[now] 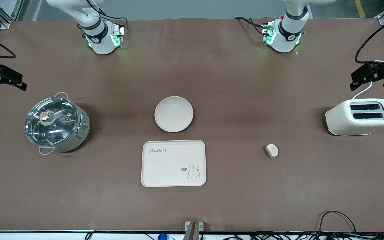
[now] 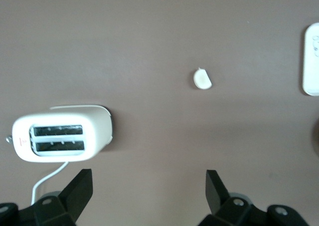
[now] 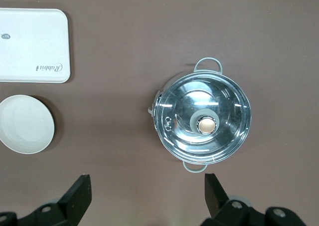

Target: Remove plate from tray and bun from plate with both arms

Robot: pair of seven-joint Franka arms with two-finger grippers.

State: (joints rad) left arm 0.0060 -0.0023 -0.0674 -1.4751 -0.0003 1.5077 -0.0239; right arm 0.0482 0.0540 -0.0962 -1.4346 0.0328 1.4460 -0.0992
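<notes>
- We see the round, smooth plate [image 1: 173, 114] on the brown worktop [image 1: 245, 83], just farther than the rectangular tray [image 1: 173, 163].
- The small oval bun [image 1: 271, 150] lies near the toaster [image 1: 360, 117].
- Both the left pincer [image 2: 149, 186] and right pincer [image 3: 147, 191] hang spread apart, empty.

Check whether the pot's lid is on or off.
On. The glass lid with its knob sits flat across the pot.

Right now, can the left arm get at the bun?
Probably yes. The left gripper hangs open near the toaster, and the bun lies alone on bare table toward that arm's end, with nothing on or beside it.
</notes>
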